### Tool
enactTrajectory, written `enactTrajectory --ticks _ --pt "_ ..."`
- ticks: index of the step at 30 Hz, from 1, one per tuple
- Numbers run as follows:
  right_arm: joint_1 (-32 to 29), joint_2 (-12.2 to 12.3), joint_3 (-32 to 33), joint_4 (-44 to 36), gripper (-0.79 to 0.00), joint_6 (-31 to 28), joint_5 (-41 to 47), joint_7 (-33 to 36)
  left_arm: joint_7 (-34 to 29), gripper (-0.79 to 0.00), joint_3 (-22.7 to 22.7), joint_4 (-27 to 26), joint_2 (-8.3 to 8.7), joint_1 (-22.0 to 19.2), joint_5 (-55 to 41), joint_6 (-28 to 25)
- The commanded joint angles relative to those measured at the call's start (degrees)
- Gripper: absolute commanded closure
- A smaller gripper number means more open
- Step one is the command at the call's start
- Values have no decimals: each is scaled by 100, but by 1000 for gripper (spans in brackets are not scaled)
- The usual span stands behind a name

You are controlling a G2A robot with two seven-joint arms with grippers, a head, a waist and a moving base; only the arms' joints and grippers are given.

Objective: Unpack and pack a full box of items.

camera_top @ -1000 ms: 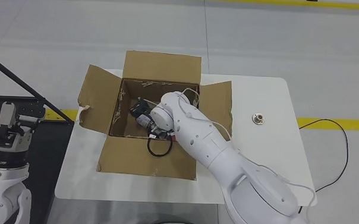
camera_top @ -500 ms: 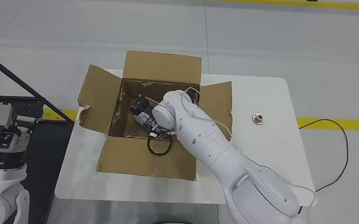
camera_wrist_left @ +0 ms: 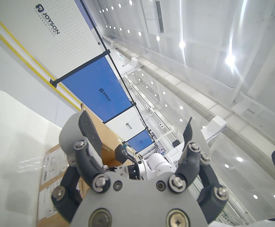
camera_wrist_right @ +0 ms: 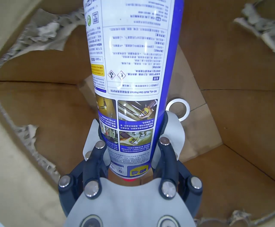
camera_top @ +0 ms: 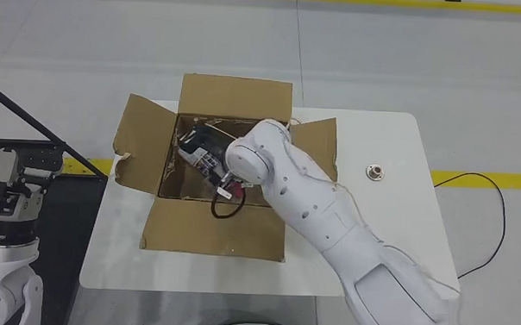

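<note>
My right hand (camera_wrist_right: pixel 131 131) is clamped on the spray can (camera_wrist_right: pixel 133 53), low inside the cardboard box (camera_wrist_right: pixel 43 103). The can is smooth and long; it could slip or bump the wall.

White arm (camera_top: pixel 282 176) inside open cardboard box (camera_top: pixel 235 97)

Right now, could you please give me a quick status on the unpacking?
Right gripper shut on spray can, inside cardboard box. Left gripper open, empty, beside the table. Metal ring on box floor near can.
</note>
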Motion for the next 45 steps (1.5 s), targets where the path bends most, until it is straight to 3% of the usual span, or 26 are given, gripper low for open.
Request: enactTrajectory --ticks 1,9,17,27,36,45 --pt "-361 160 266 -901 0 24 -263 283 0 -785 0 0 0 0 0 0" --pt "-1894 632 1187 -4118 0 172 -1463 1425 0 -785 0 0 0 0 0 0" --pt "-2576 858 1765 -5648 0 296 -2467 1633 0 -785 0 0 0 0 0 0" --pt "-3165 1012 2184 -6709 0 486 -3830 1633 0 -785 0 0 0 0 0 0" --pt "-3507 863 2908 -6883 0 793 -5290 1633 0 -785 0 0 0 0 0 0" --pt "-3507 791 3043 -6780 0 820 -5348 1633 0 -785 0 0 0 0 0 0"
